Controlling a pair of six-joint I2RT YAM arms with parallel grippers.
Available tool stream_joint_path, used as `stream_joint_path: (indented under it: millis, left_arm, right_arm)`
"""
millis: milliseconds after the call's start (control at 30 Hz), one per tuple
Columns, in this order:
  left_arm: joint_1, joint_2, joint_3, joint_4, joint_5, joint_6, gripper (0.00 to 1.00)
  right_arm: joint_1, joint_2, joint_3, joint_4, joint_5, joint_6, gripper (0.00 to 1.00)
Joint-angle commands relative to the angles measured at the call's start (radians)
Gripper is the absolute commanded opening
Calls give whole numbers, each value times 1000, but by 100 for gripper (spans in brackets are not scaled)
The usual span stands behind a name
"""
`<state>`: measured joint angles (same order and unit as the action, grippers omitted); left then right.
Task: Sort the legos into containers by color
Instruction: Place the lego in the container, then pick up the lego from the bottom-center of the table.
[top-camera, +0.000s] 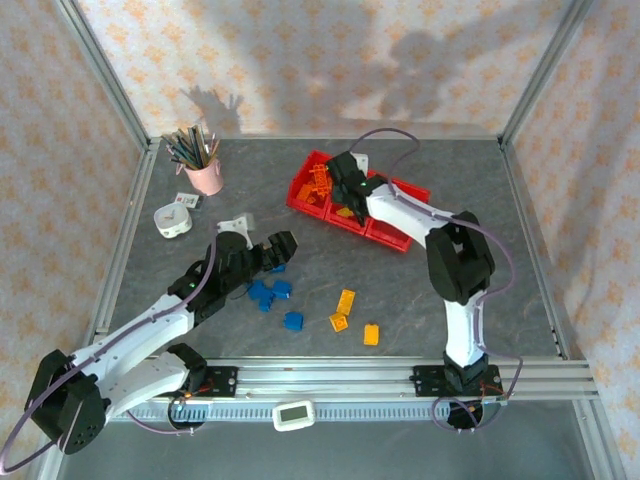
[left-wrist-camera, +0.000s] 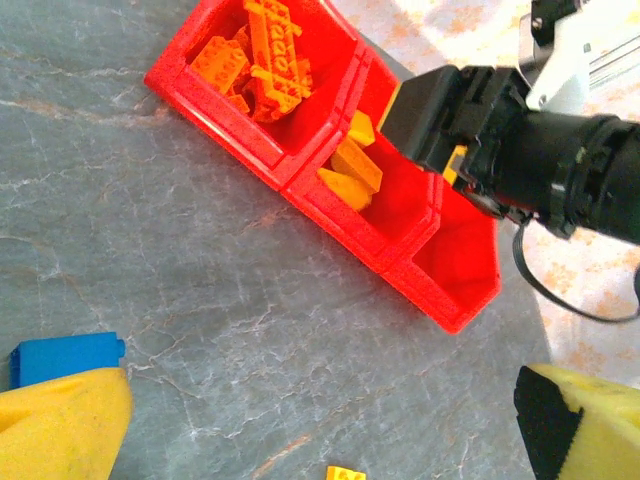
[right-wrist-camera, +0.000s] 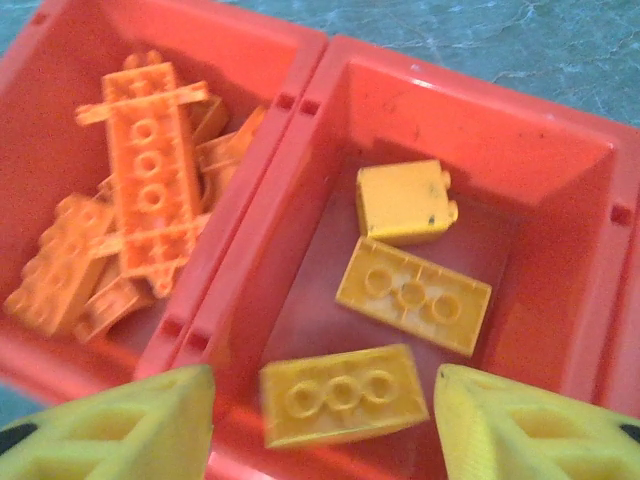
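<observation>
The right arm (top-camera: 455, 262) bends forward over the red containers (top-camera: 303, 196), its right gripper (right-wrist-camera: 322, 385) pointing down into the middle bin (right-wrist-camera: 560, 200), jaws apart and gripping nothing. 3 yellow legos (right-wrist-camera: 413, 295) lie below it, with orange legos (right-wrist-camera: 150, 180) next door. The left arm (top-camera: 150, 325) stretches low, its left gripper (top-camera: 283, 247) open beside the blue legos (top-camera: 270, 292). Bare table (top-camera: 400, 290) separates the bins from 3 loose yellow-orange bricks (top-camera: 346, 299)

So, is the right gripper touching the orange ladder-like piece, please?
Apart. The right wrist view shows red bin between the right gripper and the ladder-like piece.
</observation>
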<state>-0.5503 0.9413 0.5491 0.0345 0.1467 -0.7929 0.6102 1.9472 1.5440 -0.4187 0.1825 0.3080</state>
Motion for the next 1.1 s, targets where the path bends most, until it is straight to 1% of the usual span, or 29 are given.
stream_joint_path:
  millis: [0, 133, 300, 433, 500, 733, 933, 1067]
  left_arm:
    - [-5, -44, 15, -13, -32, 11, 99]
    - [-5, -85, -2, -51, -51, 15, 99]
    - [-4, -133, -29, -104, -60, 18, 99]
    - [-4, -174, -57, -118, -38, 22, 99]
    - [-4, -199, -75, -118, -35, 17, 99]
    - [-3, -268, -116, -167, -44, 2, 99]
    - [-3, -314, -145, -184, -55, -10, 99]
    - [-3, -317, -158, -171, -54, -17, 99]
  right_arm:
    - [56, -125, -70, -15, -5, -9, 63]
    - [106, -223, -185, -42, -15, 41, 65]
    - [176, -323, -323, -89, -11, 157, 68]
    - [268, -365, -396, -139, 38, 274, 72]
    - [313, -375, -431, -153, 56, 336, 74]
    - [450, -408, -557, -130, 60, 524, 80]
    - [498, -395, -630, -107, 46, 627, 84]
    - [504, -376, -671, -71, 36, 655, 81]
